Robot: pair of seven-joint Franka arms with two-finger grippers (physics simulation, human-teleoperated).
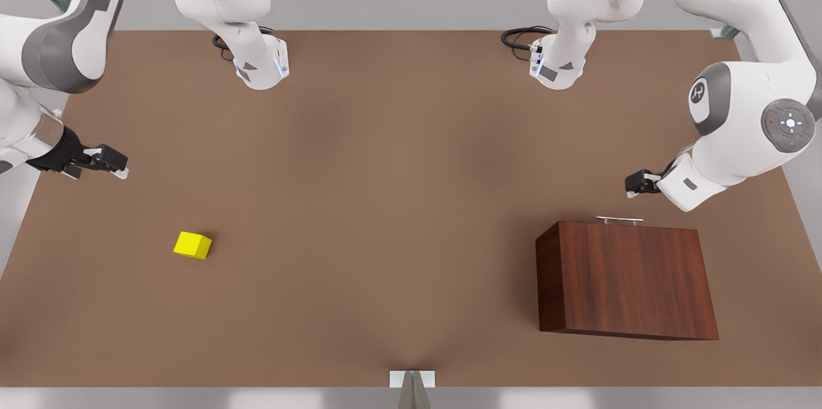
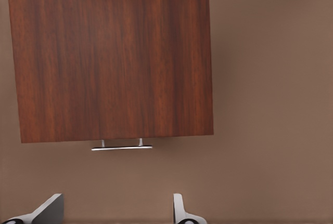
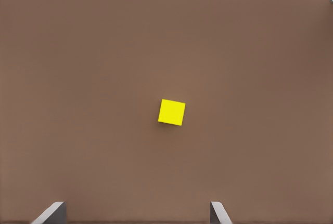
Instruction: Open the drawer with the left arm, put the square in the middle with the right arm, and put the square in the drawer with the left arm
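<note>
Counter (image 1: 385,203): I see a plain matte brown top, unmarked, its far edge meeting a pale grey wall; a small white bracket (image 1: 411,379) sits at the near edge.
Arm bases: two white pedestals stand on the far part of the counter, each with a black cable coiled beside it.
Cabinet (image 1: 626,280): a dark reddish-brown box with lengthwise wood grain and flat faces, resting on the counter at the front view's right.
Drawer (image 2: 117,141): I read it as closed, its front flush with the cabinet; the slim silver bar handle (image 1: 620,220) stands off on two short posts, on the side facing the arms.
Square (image 1: 192,245): a small bright yellow cube with sharp edges, alone on bare counter at the front view's left, well apart from the cabinet.
Left tool (image 1: 636,184): black, raised near the handle but clear of it; in my left wrist view its pale fingertips (image 2: 179,211) stand wide apart.
Right tool (image 1: 106,162): black, held above the counter, apart from the square; fingertips (image 3: 218,213) spread wide, holding nothing.
</note>
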